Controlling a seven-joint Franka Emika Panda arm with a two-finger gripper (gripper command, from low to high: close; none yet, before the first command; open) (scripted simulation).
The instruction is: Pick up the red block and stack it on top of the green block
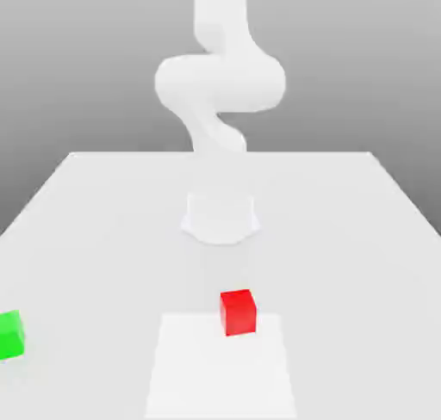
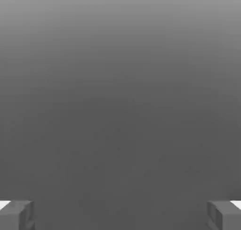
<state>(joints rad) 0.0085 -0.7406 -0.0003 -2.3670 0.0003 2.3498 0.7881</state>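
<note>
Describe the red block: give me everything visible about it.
The red block is a small, plain cube of uniform glossy red, with its top face a lighter red than its front. It sits upright and flat on the white table, near the front, on the upper edge of a brighter white patch. Nothing grips or touches it except the table. The green block lies well apart, toward the exterior view's left.

The robot arm [image 1: 220,87] is plain white with smooth, rounded segments on a round white base [image 1: 221,218], and its fingertips [image 2: 16,215] are grey, blocky pads.
</note>
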